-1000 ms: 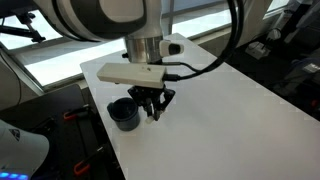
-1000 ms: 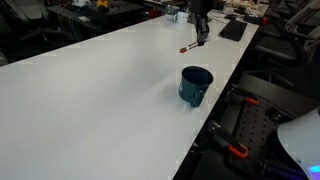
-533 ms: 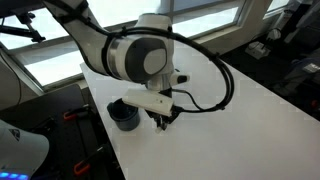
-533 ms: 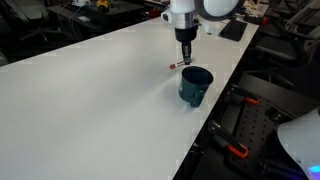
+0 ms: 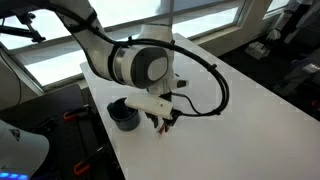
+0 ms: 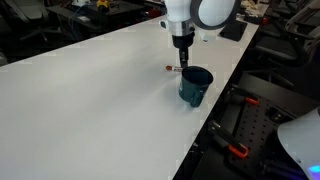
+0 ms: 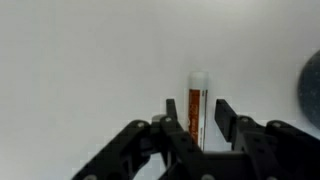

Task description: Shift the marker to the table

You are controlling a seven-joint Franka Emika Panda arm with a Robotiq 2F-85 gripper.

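Note:
The marker [image 7: 197,105], whitish with a red-orange band, lies on the white table [image 7: 80,60] between my gripper's [image 7: 197,118] two black fingers, with a gap showing on each side. The gripper is open and points down at a slight tilt just above it. In an exterior view the marker [image 6: 172,68] lies on the table [image 6: 90,100] just beside the black cup [image 6: 195,85], below the gripper [image 6: 183,45]. In an exterior view the gripper [image 5: 165,120] hangs low over the table [image 5: 230,120] next to the cup [image 5: 124,115].
The cup stands near the table's edge, close to the gripper, and shows as a dark blur at the right of the wrist view [image 7: 312,85]. Black equipment with red clamps [image 6: 240,150] sits beyond that edge. A dark flat object [image 6: 232,30] lies at the table's far end.
The arm has swung toward the cup and come down, and the marker has moved with it. In the last half second the marker has come down to the table with the gripper, which has opened.

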